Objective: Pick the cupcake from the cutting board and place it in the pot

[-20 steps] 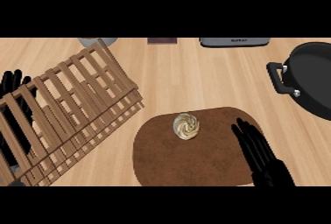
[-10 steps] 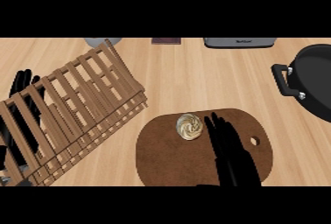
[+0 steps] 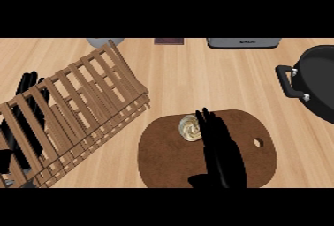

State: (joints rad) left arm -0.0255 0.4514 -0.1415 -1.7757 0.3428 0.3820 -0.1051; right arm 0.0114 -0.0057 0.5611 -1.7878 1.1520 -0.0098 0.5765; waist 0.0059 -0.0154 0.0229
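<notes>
Head view: robot hand (image 3: pixel 222 154) beside cupcake (image 3: pixel 188 128); writing (image 3: pixel 247 42) illegible.

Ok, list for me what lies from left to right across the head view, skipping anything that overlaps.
wooden rack → cupcake → right hand → black pot. Left out: the left hand, which shows behind the rack, and the cutting board, which spans under the cupcake and the right hand.
</notes>
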